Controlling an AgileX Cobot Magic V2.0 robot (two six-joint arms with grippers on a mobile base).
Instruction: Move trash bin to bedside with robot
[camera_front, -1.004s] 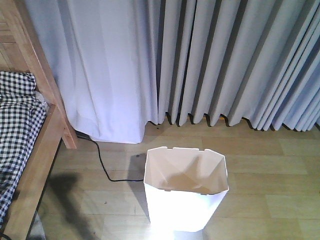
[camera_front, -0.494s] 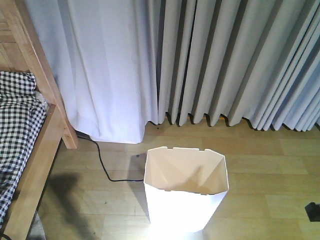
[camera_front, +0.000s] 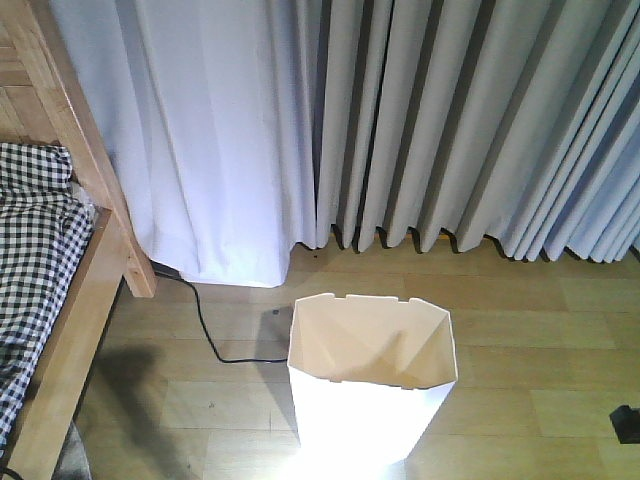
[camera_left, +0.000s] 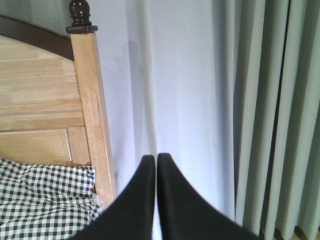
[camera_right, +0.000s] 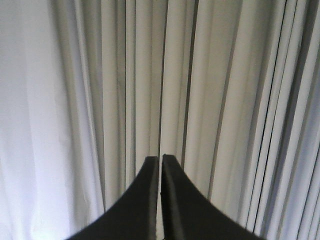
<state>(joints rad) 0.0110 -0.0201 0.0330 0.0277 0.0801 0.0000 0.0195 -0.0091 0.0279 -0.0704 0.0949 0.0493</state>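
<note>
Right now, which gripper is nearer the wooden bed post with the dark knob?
Left. The left gripper, shut, faces the wooden bed post nearby; the right gripper, shut, faces only grey curtains.

trash bin (camera_front: 372, 395): thin white plastic, smooth, its front wall glaring under light; inside looking matt cream
bedside (camera_front: 70, 330): light brown wood, grain showing, satin finish
bedding (camera_front: 28, 255): woven checked cloth, matt
curtains (camera_front: 420, 120): soft pale cloth, hanging in folds
floor (camera_front: 520, 340): wood-look planks, faintly shining
left hand (camera_left: 156, 162): black, matt
right hand (camera_right: 160, 162): black, matt
</note>
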